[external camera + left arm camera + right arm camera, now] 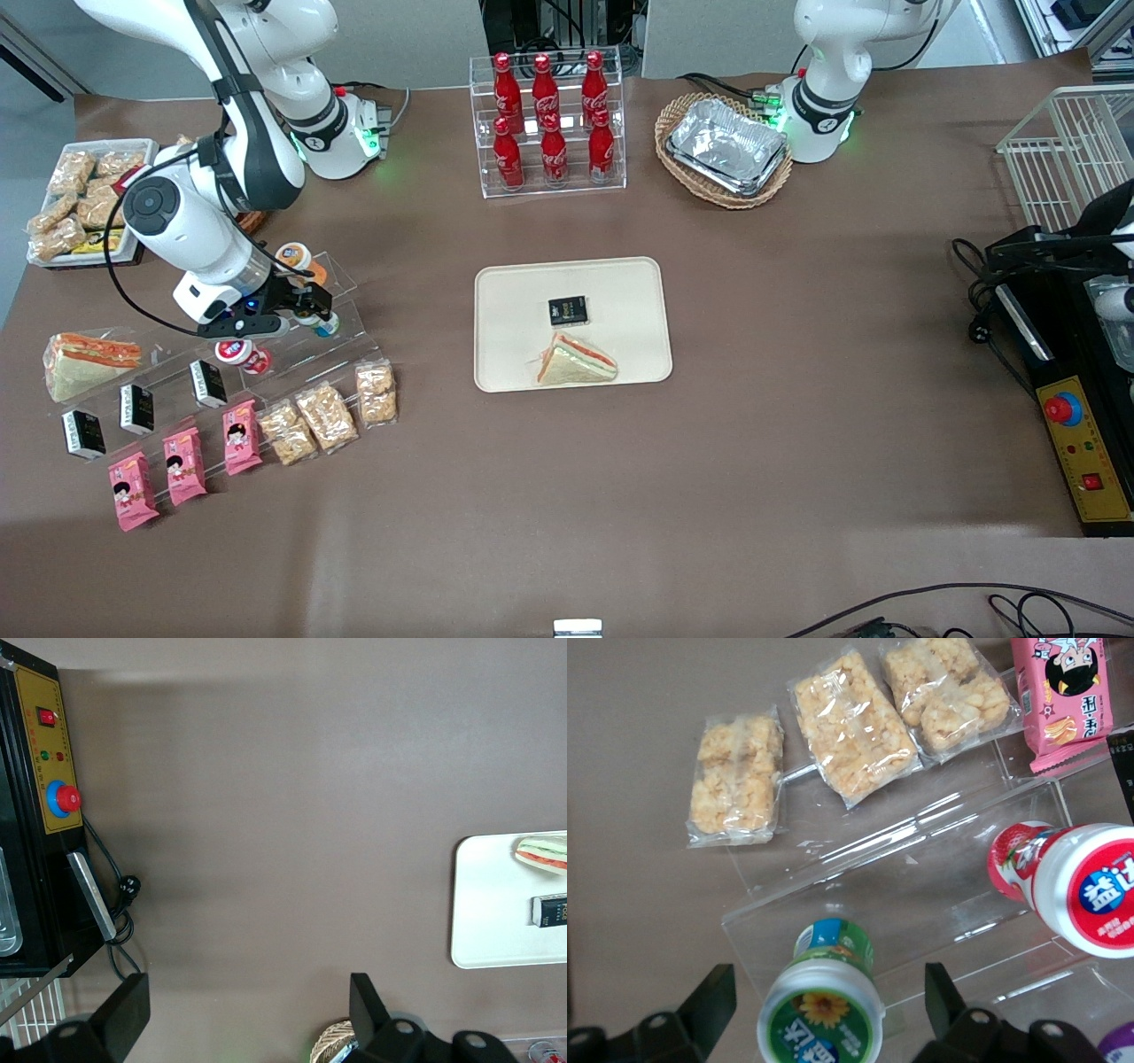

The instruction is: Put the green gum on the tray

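Observation:
The green gum (824, 1001) is a small green bottle with a white-rimmed lid and a sunflower label, standing on a clear acrylic step shelf (921, 904). My right gripper (828, 992) is open, with one finger on each side of the bottle and a gap to both. In the front view the gripper (308, 312) hangs over the shelf at the working arm's end of the table, and only a teal bit of the gum (328, 326) shows under it. The cream tray (620, 292) lies mid-table and holds a sandwich (574, 361) and a black packet (567, 310).
A red-lidded bottle (1081, 886) stands on the shelf beside the gum. An orange-lidded bottle (292, 257) stands on a higher step. Bags of puffed snacks (850, 722), pink packets (186, 465) and black packets lie nearer the front camera. A cola rack (549, 124) and a foil-tray basket (725, 149) stand farther away.

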Controlling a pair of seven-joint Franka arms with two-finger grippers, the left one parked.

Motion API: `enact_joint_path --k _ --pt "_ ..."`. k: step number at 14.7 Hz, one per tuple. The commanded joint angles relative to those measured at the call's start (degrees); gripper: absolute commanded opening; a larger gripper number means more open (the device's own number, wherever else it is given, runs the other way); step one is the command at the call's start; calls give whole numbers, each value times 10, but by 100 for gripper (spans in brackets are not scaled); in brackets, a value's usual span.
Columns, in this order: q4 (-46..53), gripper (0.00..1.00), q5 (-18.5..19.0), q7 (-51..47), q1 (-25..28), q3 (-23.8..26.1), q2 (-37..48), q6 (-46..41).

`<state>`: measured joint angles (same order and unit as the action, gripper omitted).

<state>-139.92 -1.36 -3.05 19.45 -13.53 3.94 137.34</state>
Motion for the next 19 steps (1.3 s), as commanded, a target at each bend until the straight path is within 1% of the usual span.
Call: enact_joint_path --k 1,3,4,6,8,9,10,12,13,15,19 --pt "-6 85 3 4 -3 -3 -11 22" --pt "-7 75 1 4 -3 -4 -15 28" --pt "-7 73 0 4 -4 -4 -18 28" --pt "-8 62 0 3 -3 -4 -19 28" --pt "-7 50 0 3 -4 -4 -19 28" --pt "-8 41 -1 3 -4 -4 -19 28" --pt "-7 35 -1 3 -4 -4 -19 28" --pt "-7 19 -1 2 -4 -4 -19 28" --pt "-7 17 -1 2 -4 -4 -19 27" --pt "-6 17 -1 1 -4 -4 -19 25" --pt "-4 18 -2 -5 -3 -4 -17 22"
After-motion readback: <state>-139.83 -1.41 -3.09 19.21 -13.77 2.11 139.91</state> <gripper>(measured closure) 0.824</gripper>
